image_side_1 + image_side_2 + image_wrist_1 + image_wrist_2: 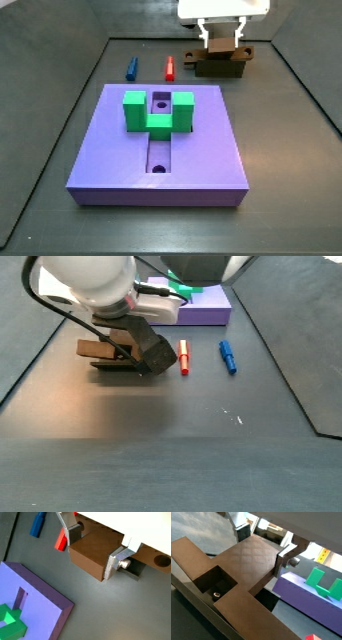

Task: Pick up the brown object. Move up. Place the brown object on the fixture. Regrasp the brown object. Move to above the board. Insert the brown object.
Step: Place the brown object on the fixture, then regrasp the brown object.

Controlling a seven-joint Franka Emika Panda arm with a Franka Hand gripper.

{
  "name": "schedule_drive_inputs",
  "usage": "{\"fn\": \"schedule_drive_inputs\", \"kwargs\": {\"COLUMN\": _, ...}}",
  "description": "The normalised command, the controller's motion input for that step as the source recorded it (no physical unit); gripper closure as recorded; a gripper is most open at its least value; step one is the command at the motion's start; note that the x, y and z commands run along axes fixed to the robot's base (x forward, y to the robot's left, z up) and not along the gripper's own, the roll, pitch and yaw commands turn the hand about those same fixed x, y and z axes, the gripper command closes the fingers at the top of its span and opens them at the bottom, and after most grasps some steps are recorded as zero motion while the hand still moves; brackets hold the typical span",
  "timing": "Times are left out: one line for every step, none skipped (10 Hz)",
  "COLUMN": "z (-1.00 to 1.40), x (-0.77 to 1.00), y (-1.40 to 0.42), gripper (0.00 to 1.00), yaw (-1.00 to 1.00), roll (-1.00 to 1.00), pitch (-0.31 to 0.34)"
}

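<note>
Placement and regrasp stage. The tool (95, 548) stands at the far end of the worktop (287, 130), its silver fingers (119, 560) pinching the raised middle block of the brown object (93, 558), as both wrist views show. In a side view the wooden bar (218, 57) sits across the dark olive fixture (221, 70), apparently resting on it, though contact cannot be confirmed. The purple board (160, 150) lies well apart, nearer the camera, carrying the green block (158, 110) astride its central groove; round holes show in that groove. A red peg (171, 68) and a blue peg (132, 69) lie beside the fixture.

Judgement: the bar is being set on the fixture. The next move calls for opening the fingers to leave the bar on the fixture, then rising clear with the fingers empty.
</note>
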Motion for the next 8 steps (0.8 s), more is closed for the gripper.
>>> {"fn": "schedule_drive_inputs", "kwargs": {"z": 0.0, "x": 0.07, "y": 0.0, "gripper": 1.0, "yaw": -0.01, "roll": 0.0, "pitch": 0.051}}
{"fn": "schedule_drive_inputs", "kwargs": {"z": 0.0, "x": 0.0, "y": 0.0, "gripper": 1.0, "yaw": 0.0, "roll": 0.0, "pitch": 0.0}}
{"fn": "schedule_drive_inputs", "kwargs": {"z": 0.0, "x": 0.0, "y": 0.0, "gripper": 0.0, "yaw": 0.0, "roll": 0.0, "pitch": 0.0}}
{"fn": "schedule_drive_inputs", "kwargs": {"z": 0.6, "x": -0.14, "y": -0.31, "gripper": 0.0, "yaw": -0.1, "roll": 1.0, "pitch": -0.063}}
{"fn": "schedule_drive_inputs", "kwargs": {"z": 0.59, "x": -0.05, "y": -0.29, "gripper": 0.0, "yaw": -0.05, "roll": 1.0, "pitch": -0.063}}
{"fn": "schedule_drive_inputs", "kwargs": {"z": 0.66, "x": 0.0, "y": -0.23, "gripper": 0.0, "yaw": -0.02, "roll": 1.0, "pitch": -0.077}}
{"fn": "schedule_drive_inputs", "kwargs": {"z": 0.8, "x": 0.07, "y": -0.13, "gripper": 0.0, "yaw": 0.0, "roll": 0.9, "pitch": -0.097}}
{"fn": "schedule_drive_inputs", "kwargs": {"z": 0.71, "x": 0.21, "y": -0.07, "gripper": 0.0, "yaw": 0.0, "roll": 0.87, "pitch": -0.029}}
